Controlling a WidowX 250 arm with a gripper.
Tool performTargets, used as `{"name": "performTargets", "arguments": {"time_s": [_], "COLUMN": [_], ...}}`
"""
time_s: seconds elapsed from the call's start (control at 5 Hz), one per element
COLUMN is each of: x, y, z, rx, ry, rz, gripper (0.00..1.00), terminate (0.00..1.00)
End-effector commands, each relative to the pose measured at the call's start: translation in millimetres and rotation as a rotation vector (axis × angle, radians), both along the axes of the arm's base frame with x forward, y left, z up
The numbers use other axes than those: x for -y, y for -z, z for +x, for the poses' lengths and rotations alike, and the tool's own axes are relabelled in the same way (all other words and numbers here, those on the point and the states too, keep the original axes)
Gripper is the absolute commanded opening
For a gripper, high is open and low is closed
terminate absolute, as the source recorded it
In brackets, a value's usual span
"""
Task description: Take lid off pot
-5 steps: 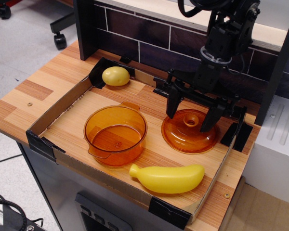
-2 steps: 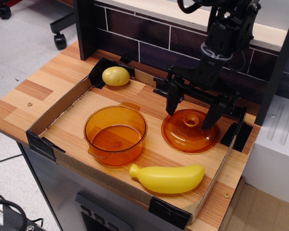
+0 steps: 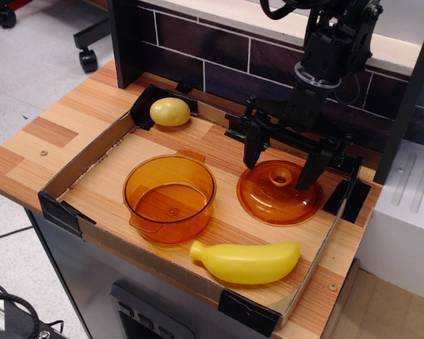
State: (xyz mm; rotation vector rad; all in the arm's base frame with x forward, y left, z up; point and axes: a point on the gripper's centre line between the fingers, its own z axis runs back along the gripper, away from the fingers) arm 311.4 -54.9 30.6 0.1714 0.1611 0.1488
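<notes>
**Lid sitting off the pot, gripper spread above it**

A yellow lemon [image 3: 169, 111] is lying at the back left corner of the cardboard tray [image 3: 85, 161]. The pot [image 3: 169, 198] is standing open and uncovered at left centre. A yellow banana [image 3: 246, 261] is resting along the front edge. To the right, the lid [image 3: 279, 192] is lying flat on the tray floor, knob up, beside the pot. The gripper [image 3: 283, 164] is hanging over it, fingers spread wide on either side of the knob, gripping nothing.
</notes>
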Motion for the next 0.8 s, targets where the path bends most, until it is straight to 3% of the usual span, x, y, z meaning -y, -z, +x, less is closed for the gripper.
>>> {"name": "performTargets", "arguments": {"time_s": [0.0, 0.4, 0.6], "x": [1.1, 1.1, 1.1], "y": [-19.4, -19.4, -19.4], "z": [5.9, 5.9, 5.9], "rx": [0.063, 0.063, 0.063], "ry": [0.013, 0.013, 0.013], "rz": [-0.017, -0.017, -0.017], "gripper": [1.0, 1.0, 1.0], "terminate": [0.0, 0.0, 1.0]}}
